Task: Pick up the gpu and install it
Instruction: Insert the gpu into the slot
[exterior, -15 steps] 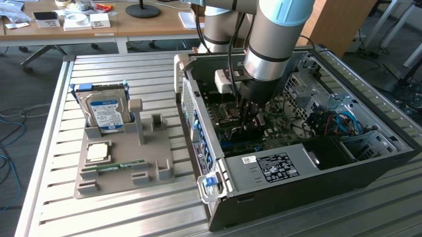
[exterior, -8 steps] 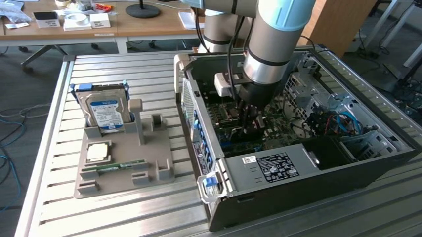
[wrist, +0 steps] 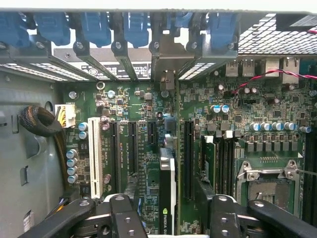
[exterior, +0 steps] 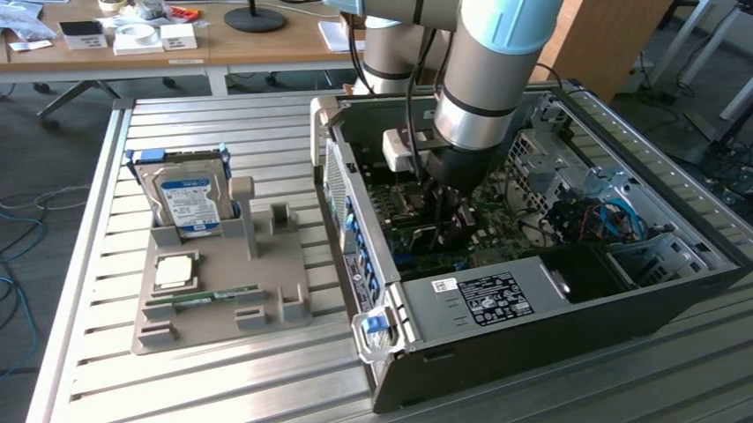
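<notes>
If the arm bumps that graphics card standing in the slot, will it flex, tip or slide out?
The gpu is a thin board standing on edge in the motherboard slot, so a sideways bump would likely lever it rather than bend it. Its metal bracket sits against the case's rear openings, which probably steadies it. Small exposed parts suggest it is fragile.

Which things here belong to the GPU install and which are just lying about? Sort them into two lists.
Part of the job:
- gpu, standing on edge on the motherboard
- gripper, jaws open either side of the card
- computer case

Lying about:
- hard drive, upright in the grey holder
- memory stick
- square chip
</notes>
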Tool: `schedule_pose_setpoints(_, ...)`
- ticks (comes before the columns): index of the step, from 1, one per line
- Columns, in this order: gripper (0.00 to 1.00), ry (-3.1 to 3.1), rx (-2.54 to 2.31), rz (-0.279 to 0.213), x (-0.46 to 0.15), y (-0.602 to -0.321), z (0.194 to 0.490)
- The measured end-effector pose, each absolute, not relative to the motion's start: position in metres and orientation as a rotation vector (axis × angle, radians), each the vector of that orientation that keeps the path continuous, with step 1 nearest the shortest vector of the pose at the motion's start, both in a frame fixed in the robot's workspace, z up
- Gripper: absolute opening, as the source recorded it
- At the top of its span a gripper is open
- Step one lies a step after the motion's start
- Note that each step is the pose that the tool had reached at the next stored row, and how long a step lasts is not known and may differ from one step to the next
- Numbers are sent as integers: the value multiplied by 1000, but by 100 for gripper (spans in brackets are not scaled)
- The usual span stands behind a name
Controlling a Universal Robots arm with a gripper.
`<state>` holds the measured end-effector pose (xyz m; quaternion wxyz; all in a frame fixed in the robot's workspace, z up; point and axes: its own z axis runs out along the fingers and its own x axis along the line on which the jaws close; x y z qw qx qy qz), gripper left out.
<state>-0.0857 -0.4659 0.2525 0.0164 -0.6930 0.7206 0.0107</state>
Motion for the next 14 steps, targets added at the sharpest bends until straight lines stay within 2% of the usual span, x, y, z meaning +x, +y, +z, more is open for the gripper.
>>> schedule_pose_setpoints(5,57,2241,-2155,33,-86,-466,256)
schedule_pose_setpoints(14,57,2241,-2155,33,-86,-466,283)
